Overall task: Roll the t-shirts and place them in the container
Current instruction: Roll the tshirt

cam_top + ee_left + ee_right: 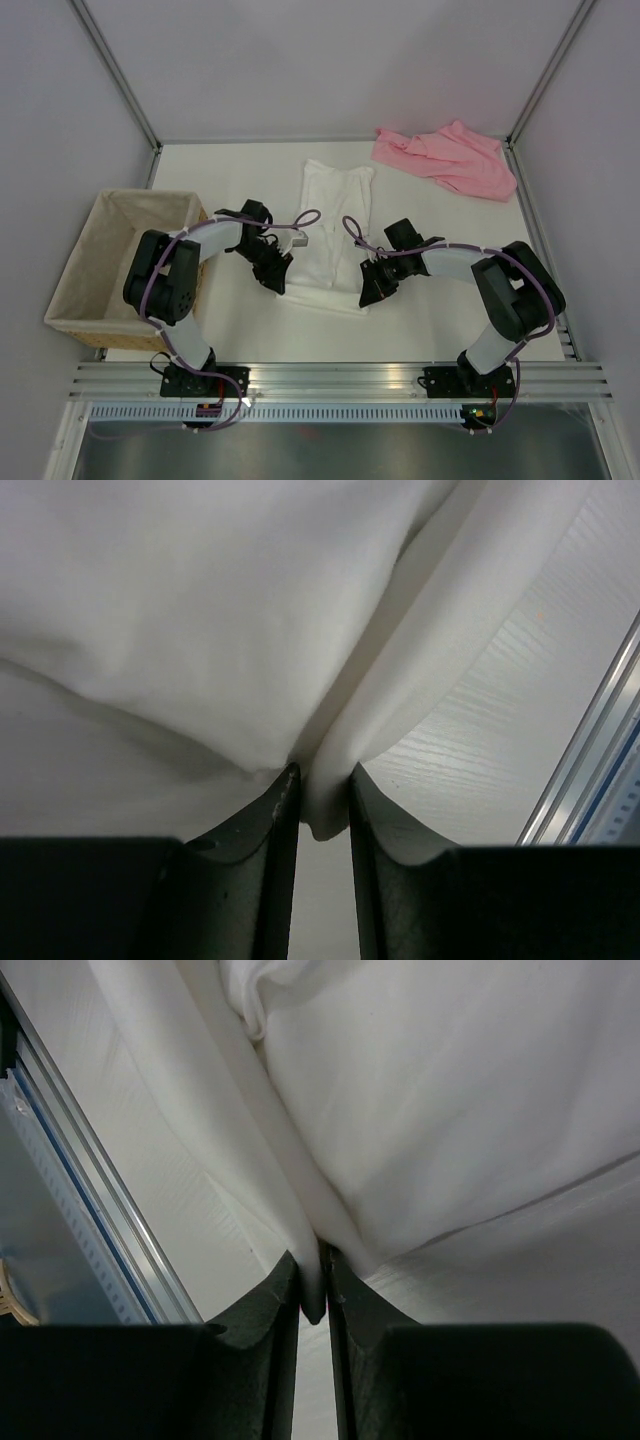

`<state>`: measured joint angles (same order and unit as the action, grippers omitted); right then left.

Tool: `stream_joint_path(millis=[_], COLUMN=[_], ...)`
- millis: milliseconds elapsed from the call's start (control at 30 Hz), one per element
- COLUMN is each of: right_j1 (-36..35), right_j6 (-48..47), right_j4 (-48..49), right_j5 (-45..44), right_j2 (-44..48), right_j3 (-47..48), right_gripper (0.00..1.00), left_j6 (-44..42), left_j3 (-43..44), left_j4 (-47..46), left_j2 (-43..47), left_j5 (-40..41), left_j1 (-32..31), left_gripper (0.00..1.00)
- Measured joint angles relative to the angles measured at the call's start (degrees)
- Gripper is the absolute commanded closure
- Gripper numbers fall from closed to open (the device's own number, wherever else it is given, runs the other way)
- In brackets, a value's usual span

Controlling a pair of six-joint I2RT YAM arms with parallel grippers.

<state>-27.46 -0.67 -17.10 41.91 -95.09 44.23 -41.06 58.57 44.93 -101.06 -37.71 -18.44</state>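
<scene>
The white t-shirt lies folded into a long strip down the middle of the table. My left gripper is opening at its near left corner, and the cloth shows between the fingers in the left wrist view. My right gripper is shut on the near right corner, with a fold of white cloth held between its fingers. The near hem is lifted slightly off the table. The pink t-shirt lies crumpled at the far right corner.
A cloth-lined wicker basket stands at the left edge of the table. The metal rail runs along the near edge, also seen in the left wrist view and the right wrist view.
</scene>
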Motion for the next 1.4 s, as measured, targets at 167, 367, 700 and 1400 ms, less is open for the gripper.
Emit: stream_joint_path(millis=[167, 367, 700, 1400], right_j1=[0.0, 0.0, 0.3, 0.4], right_j6=[0.2, 0.5, 4.3, 8.2], right_j4=[-0.2, -0.3, 0.6, 0.9], right_j5=[-0.9, -2.4, -3.6, -3.8], right_j2=[0.0, 0.5, 0.5, -1.3], right_j3=[0.3, 0.7, 0.7, 1.7], right_gripper=[0.79, 0.81, 0.91, 0.91], left_j6=[4.0, 4.3, -3.1, -15.3], left_j3=[0.0, 0.7, -12.0, -24.9], left_j4=[-3.6, -5.4, -14.3, -23.3], left_j2=[3.0, 8.1, 29.0, 30.4], left_j5=[3.0, 5.1, 12.8, 19.7], left_j1=[0.0, 0.0, -10.7, -19.6], left_gripper=[0.66, 0.65, 0.66, 0.61])
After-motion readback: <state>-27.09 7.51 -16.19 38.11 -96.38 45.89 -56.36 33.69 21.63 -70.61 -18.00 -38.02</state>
